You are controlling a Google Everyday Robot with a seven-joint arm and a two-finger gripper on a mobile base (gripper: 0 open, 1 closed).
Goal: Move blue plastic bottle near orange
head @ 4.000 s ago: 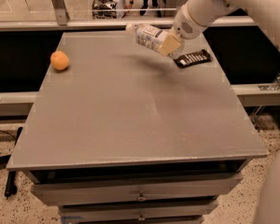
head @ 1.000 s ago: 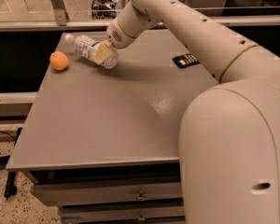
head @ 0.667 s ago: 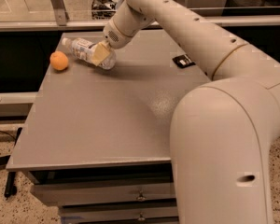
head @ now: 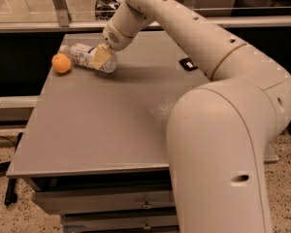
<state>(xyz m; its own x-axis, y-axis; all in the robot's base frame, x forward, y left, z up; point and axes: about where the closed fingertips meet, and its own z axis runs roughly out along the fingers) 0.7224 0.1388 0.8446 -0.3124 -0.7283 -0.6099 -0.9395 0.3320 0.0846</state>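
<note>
The blue plastic bottle [head: 85, 56] lies on its side at the table's far left, its white cap pointing left toward the orange [head: 61, 63]. The cap end is a finger's width from the small round orange. My gripper [head: 102, 57] is at the bottle's right half, its tan fingers opening around the bottle's body. The arm reaches in from the right and fills the right side of the camera view.
The grey table [head: 102, 125] has drawers under its front edge. A flat black remote-like bar [head: 186, 63] lies at the far right, partly hidden by my arm. A glass rail runs behind the table's back edge.
The bottle, in my gripper, has come from the table's far right across to the far left and now rests low beside the orange. In the last second it hardly moved.
</note>
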